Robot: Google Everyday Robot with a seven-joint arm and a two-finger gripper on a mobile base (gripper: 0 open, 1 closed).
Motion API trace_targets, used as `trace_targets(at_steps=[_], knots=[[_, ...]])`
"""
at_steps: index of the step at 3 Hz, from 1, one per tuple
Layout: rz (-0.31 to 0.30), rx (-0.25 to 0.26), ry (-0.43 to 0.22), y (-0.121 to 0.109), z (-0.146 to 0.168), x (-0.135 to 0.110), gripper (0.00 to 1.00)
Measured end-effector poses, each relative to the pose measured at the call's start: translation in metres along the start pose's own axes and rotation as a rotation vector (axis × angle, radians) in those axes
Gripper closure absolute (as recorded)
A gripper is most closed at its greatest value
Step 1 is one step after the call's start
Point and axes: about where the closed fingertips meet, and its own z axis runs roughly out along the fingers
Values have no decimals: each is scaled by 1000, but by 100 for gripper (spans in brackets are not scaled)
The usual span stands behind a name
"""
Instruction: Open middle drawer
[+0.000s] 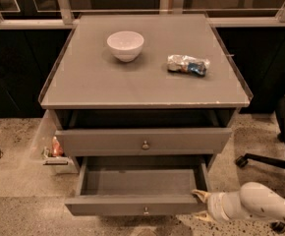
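The middle drawer (108,206) is sitting well pulled out below the counter (132,82). The pincer (200,195) is touching its front right corner; it's partly open. I'd be pulling straight outward and level, avoiding skewing it from that corner.

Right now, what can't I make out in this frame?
Camera view:
- Tool, at the middle drawer's right front corner: its hold is masked by the drawer corner and its own wrist.
- Whatever lies under the middle drawer: covered by it and cut off by the bottom edge.
- Packet on the cabinet: print too blurred.
- Reddish item left of the cabinet: too small to identify.
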Motion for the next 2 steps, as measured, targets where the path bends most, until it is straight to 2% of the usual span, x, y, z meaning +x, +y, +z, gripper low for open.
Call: trace_targets(at_steps=[1, 2], knots=[[0, 0, 0, -1, -3, -2, 84], [0, 0, 0, -1, -5, -4, 84]])
